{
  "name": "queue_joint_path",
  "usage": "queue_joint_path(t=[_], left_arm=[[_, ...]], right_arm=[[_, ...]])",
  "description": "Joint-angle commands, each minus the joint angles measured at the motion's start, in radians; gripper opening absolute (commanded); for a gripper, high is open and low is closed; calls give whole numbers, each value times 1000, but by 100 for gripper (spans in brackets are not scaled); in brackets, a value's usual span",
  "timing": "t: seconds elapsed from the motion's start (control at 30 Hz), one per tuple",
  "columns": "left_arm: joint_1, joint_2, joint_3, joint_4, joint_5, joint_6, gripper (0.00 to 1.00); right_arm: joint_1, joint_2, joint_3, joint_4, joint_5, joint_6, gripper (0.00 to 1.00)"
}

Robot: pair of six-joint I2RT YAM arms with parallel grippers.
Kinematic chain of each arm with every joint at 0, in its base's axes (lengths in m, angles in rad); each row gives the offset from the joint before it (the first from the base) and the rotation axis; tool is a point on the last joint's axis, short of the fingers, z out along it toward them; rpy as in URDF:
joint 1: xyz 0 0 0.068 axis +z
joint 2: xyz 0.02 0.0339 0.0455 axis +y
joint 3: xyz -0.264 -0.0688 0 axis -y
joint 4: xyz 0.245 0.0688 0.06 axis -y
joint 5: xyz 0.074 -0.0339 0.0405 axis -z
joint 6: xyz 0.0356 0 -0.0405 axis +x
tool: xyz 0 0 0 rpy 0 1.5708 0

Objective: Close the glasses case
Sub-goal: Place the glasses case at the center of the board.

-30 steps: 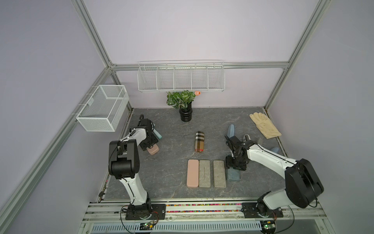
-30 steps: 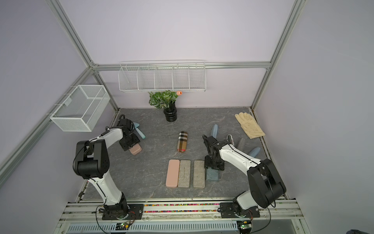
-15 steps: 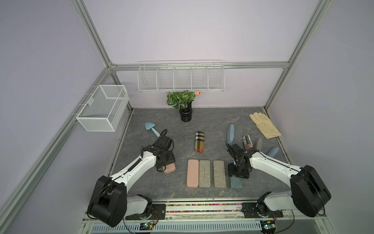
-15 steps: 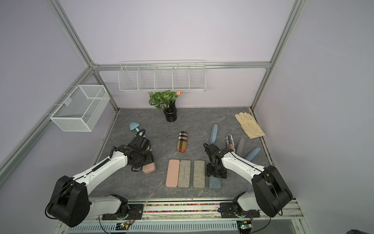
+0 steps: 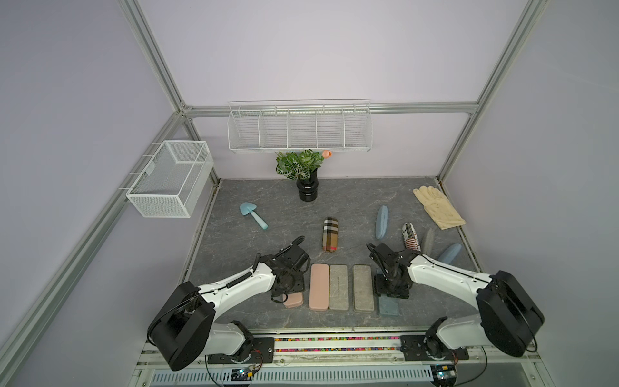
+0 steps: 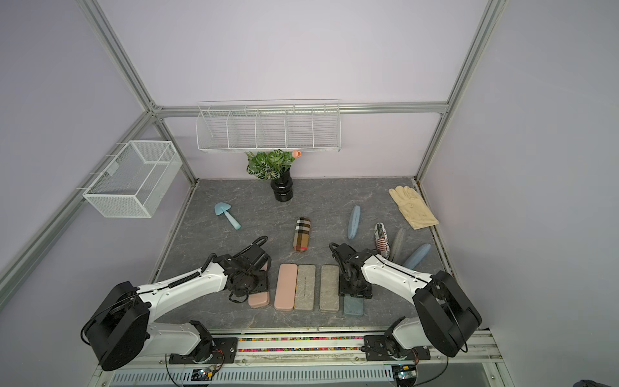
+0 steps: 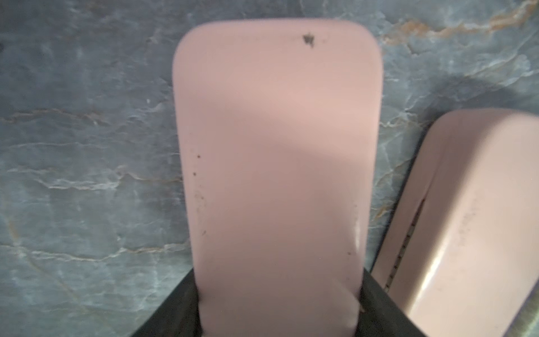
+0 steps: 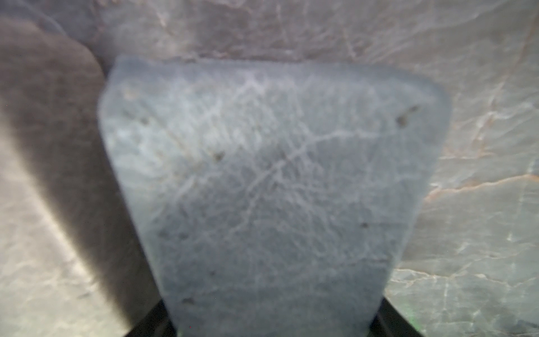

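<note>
A small pink glasses case [image 7: 277, 146] lies on the table at the left end of the front row, also seen in both top views [image 5: 294, 300] [image 6: 258, 299]. My left gripper [image 7: 277, 303] is shut on its middle, a black finger [image 7: 175, 306] on each long side. At the right end of the row, a blue-grey felt case [image 8: 274, 175] [image 5: 389, 306] sits in my right gripper [image 8: 274, 318], which is shut on it the same way. Both cases show their lids down. The arms hide the far halves of both cases in the top views.
Between the two held cases lie a long pink case [image 5: 318, 286] and two grey ones [image 5: 338, 286] [image 5: 363, 288]. A plaid case [image 5: 331, 238], several more cases [image 5: 382, 221], a glove [image 5: 437, 211], a blue trowel [image 5: 253, 216] and a potted plant [image 5: 306, 187] lie further back.
My left arm has swung from the back left corner to the front row, bringing the pink case along. My right arm has drawn the blue-grey case toward the front edge.
</note>
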Motion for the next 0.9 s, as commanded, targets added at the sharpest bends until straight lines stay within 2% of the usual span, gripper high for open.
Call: queue_joint_path(t=[0.0, 0.13, 0.3, 0.4, 0.6, 0.63, 0.67, 0.7, 0.77, 0.8, 0.87], left_arm=[[-19, 38, 15, 47, 10, -17, 57], [-30, 49, 16, 49, 14, -13, 58], [-42, 24, 14, 10, 10, -17, 72], [-50, -13, 10, -25, 7, -21, 82], [-54, -91, 37, -100, -6, -13, 87], [-54, -102, 45, -113, -11, -13, 87], [-53, -112, 49, -128, -20, -11, 87], [-54, -119, 53, -142, -27, -11, 87], [-54, -133, 68, -187, -58, -10, 86], [-54, -140, 74, -205, -73, -13, 86], [-53, -155, 92, -249, -118, -37, 85]], right_arm=[[9, 25, -3, 51, 2, 32, 72], [9, 26, 7, 52, 16, 39, 84], [8, -16, 26, 11, 36, 43, 91], [9, -82, 46, -44, 52, 43, 93], [0, -215, 90, -203, 128, 45, 94], [-10, -231, 88, -224, 138, 47, 91], [-25, -242, 82, -242, 148, 48, 83], [-40, -246, 74, -258, 162, 49, 73], [-75, -246, 46, -287, 184, 61, 43], [-87, -246, 30, -290, 194, 65, 37], [-100, -249, -11, -279, 205, 78, 30]])
